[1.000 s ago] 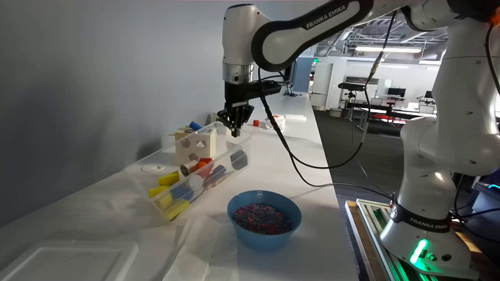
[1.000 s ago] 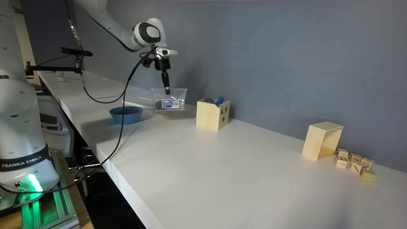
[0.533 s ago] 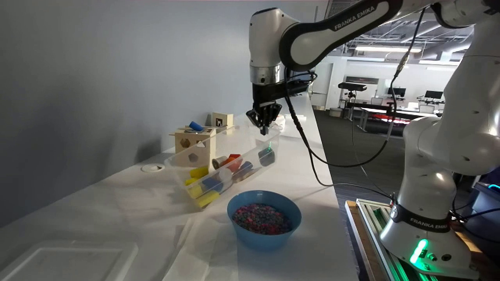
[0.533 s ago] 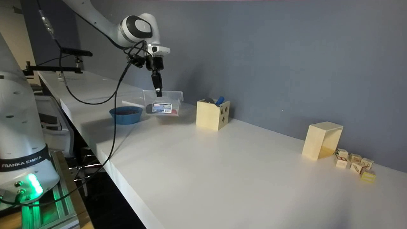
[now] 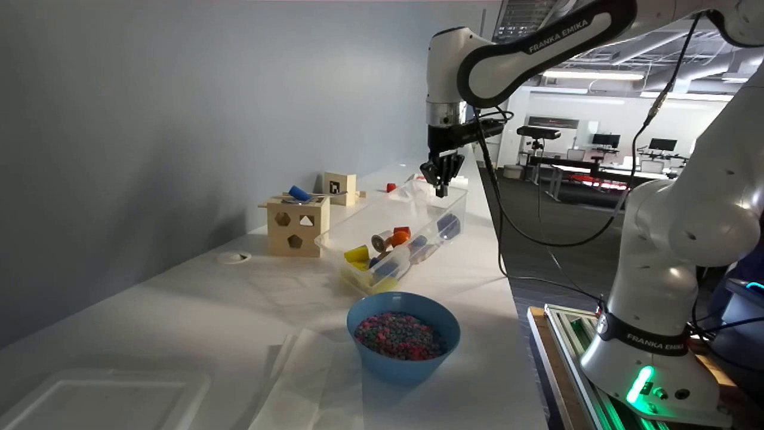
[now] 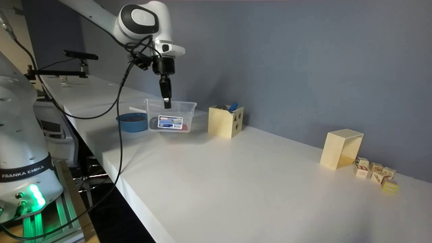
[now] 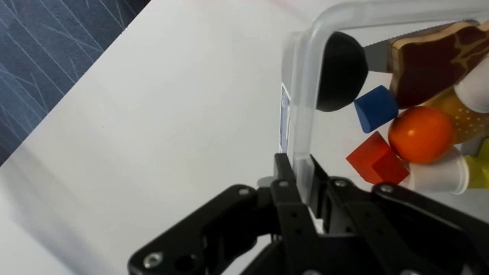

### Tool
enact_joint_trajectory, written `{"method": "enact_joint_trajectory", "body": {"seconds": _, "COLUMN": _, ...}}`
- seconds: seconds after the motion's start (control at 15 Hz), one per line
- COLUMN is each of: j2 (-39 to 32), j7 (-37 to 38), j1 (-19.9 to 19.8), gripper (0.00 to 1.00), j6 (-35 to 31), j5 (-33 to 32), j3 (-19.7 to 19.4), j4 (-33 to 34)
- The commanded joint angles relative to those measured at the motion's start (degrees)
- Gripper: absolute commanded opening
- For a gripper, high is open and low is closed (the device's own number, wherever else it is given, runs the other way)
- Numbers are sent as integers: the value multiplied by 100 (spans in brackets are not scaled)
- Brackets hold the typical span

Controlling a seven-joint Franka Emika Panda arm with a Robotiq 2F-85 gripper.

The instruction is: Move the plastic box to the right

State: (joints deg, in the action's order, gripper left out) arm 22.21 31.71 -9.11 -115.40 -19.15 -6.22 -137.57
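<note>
Rim pinched: you have the plastic box by one end

Your gripper has the rim clamped, one finger inside the box and one outside, gap no wider than the rim. Box is just beside the blue bowl; can't tell if they touch, or if the box's underside rests on the table.

Surface: long, white, running along a grey wall. Wooden cube with shaped holes near the plastic box. Small blocks close together, next to a hollow wooden case.

Room: dark floor past the edge, monitors at the back, strip lights overhead.

Text: you can read FRANKA EMIKA on your arm and on the robot base. Label on the gripped end is blue and white with a barcode, print too small to read. Block markings likewise.
</note>
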Motion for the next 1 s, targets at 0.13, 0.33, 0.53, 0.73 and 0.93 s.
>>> {"method": "enact_joint_trajectory", "body": {"seconds": 0.13, "j2": -41, "j7": -101, "j1": -51, "gripper": 3, "j6": -102, "j5": 17, "j3": 349, "j4": -4}}
{"method": "enact_joint_trajectory", "body": {"seconds": 0.33, "j2": -152, "j7": -1085, "j1": -151, "gripper": 3, "j6": -402, "j5": -426, "j3": 234, "j4": 64}}
{"method": "enact_joint_trajectory", "body": {"seconds": 0.53, "j2": -387, "j7": -2185, "j1": -250, "gripper": 3, "j6": -755, "j5": -650, "j3": -88, "j4": 143}}
{"method": "enact_joint_trajectory", "body": {"seconds": 0.73, "j2": -747, "j7": -3132, "j1": -354, "gripper": 3, "j6": -1339, "j5": -484, "j3": -491, "j4": 227}}
{"method": "enact_joint_trajectory", "body": {"seconds": 0.93, "j2": -1235, "j7": -2900, "j1": -522, "gripper": 3, "j6": -1691, "j5": -489, "j3": -619, "j4": 391}}
